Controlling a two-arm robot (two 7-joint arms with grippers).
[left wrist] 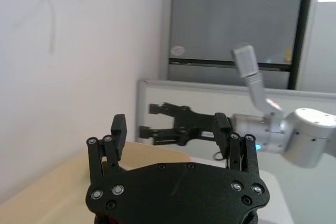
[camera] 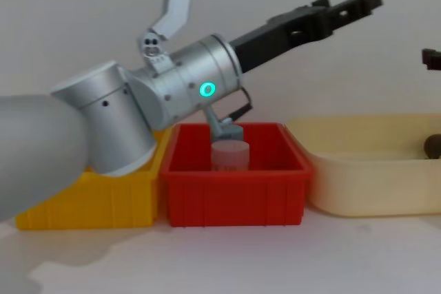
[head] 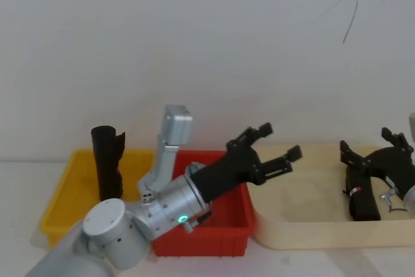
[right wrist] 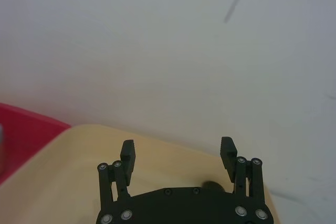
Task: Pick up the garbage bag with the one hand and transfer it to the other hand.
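Plastic, black and crinkled: the garbage bag [head: 107, 163] stands upright as a tall roll in the yellow bin [head: 65, 192], untouched. It is well behind the left gripper [head: 280, 141], back past that arm's wrist and elbow and on the wall side of the arm, nowhere near the fingertips. That left gripper hangs in the air with its two black fingers spread wide and nothing between them. It points away from the bag, toward the right gripper [head: 373, 144]. Under its wrist sits the red bin [head: 227, 235], and from chest height a pale round tub [camera: 229, 156] stands in that bin just below the arm. Past the left gripper's fingertips begins the cream tray [head: 311, 231], the next one along from the red bin. The right gripper hovers over the tray's far end, well apart from the left one, its fingers likewise splayed and empty, aimed toward the wall. Directly below its fingers a shorter black roll [head: 363, 207] lies in the tray; whether the gripper touches it I can't make out. A thin pencil-like scrawl [head: 353, 11] marks the white wall above the right gripper.
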